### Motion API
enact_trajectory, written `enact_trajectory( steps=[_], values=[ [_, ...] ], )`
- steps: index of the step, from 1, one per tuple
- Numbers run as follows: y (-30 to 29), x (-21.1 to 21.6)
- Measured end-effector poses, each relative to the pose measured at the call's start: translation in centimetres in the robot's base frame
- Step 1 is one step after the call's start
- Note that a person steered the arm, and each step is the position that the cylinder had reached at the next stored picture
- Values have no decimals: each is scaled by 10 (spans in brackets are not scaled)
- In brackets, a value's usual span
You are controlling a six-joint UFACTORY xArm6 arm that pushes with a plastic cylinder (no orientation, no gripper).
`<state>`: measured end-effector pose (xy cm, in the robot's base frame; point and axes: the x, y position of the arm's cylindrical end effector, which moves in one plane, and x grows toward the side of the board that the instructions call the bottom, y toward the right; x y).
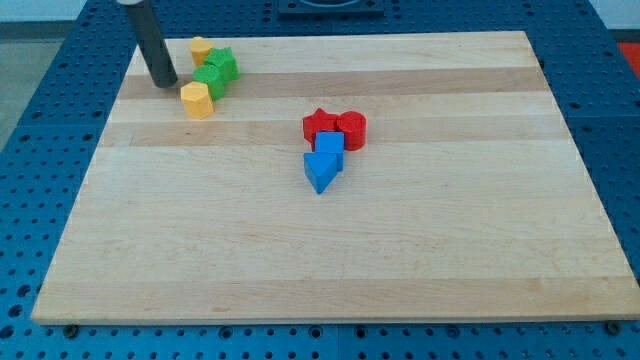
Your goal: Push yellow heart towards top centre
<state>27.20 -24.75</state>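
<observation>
Two yellow blocks lie at the board's top left. One yellow block lies just right of and below my tip; its shape is straight-sided, not a heart. The other yellow block sits higher, by the top edge. My tip stands on the board a short gap left of the lower yellow block and does not touch it. The dark rod rises from the tip out of the view's top.
Two green blocks lie touching between the two yellow ones. Near the board's middle, two red blocks sit side by side, with a blue cube and a blue triangle below them. The wooden board rests on a blue perforated table.
</observation>
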Motion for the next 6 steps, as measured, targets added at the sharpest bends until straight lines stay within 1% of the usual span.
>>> enact_trajectory(
  steps=[1,2,3,5,6],
  values=[
    [-7,-30],
    [8,-43],
    [36,-56],
    [98,-36],
    [140,-36]
  ],
)
